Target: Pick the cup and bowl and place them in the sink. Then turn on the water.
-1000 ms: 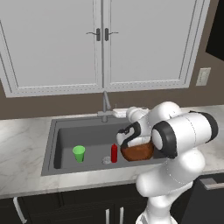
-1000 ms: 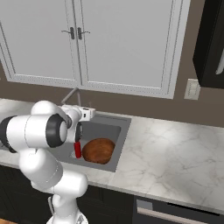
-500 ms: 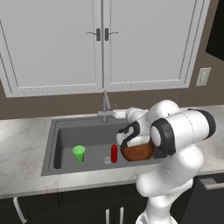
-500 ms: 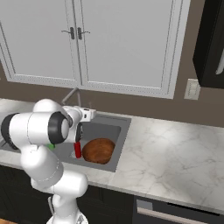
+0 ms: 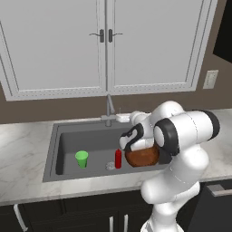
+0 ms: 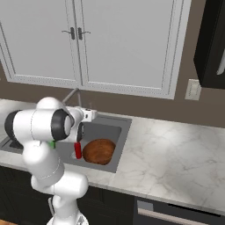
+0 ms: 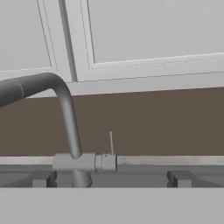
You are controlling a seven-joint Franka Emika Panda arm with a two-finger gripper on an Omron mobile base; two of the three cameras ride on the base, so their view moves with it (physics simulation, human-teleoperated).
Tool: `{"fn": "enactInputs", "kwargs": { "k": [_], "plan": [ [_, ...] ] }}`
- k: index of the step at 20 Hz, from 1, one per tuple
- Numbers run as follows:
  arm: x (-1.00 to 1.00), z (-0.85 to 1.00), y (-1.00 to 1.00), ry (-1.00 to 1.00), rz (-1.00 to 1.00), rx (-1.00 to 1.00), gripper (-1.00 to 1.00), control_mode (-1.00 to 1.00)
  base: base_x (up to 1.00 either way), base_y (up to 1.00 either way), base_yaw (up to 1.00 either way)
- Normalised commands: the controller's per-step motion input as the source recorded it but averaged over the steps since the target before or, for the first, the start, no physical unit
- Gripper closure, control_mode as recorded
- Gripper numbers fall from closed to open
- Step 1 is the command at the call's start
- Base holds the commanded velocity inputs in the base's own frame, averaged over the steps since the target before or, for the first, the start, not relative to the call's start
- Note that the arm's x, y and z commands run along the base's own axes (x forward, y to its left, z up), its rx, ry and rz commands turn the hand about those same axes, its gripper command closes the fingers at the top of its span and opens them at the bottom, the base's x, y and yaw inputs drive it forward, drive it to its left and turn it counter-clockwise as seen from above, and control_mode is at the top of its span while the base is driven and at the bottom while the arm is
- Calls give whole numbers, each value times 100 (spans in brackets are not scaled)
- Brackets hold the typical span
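In the sink (image 5: 68, 140), mid-frame, the cup (image 5: 81, 159) lies left, the bottle (image 5: 118, 158) centre, the bowl (image 5: 142, 156) right; the faucet (image 5: 109, 108) stands behind.

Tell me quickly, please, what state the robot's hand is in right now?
Hand: open and empty, above the wide dark grey sink, facing the slim grey metal faucet.

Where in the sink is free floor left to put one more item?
Sink: bare floor left of the cup, and between the cup and the faucet. Crowded at the right, where red bottle and bowl stand close together.
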Motion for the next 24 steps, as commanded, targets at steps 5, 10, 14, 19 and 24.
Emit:
{"fn": "enactInputs", "kwargs": {
  "k": [5,10,14,19,24],
  "plan": [
    [21,-1,0,0,0,0,-100,-100,0,0,0],
    [16,-5,0,0,0,0,-100,-100,0,0,0],
    [8,-14,0,0,0,0,-100,-100,0,0,0],
    [2,-18,0,0,1,0,-100,-100,0,0,0],
    [3,-11,-2,0,2,0,-100,-100,0,0,0]
  ]
}}
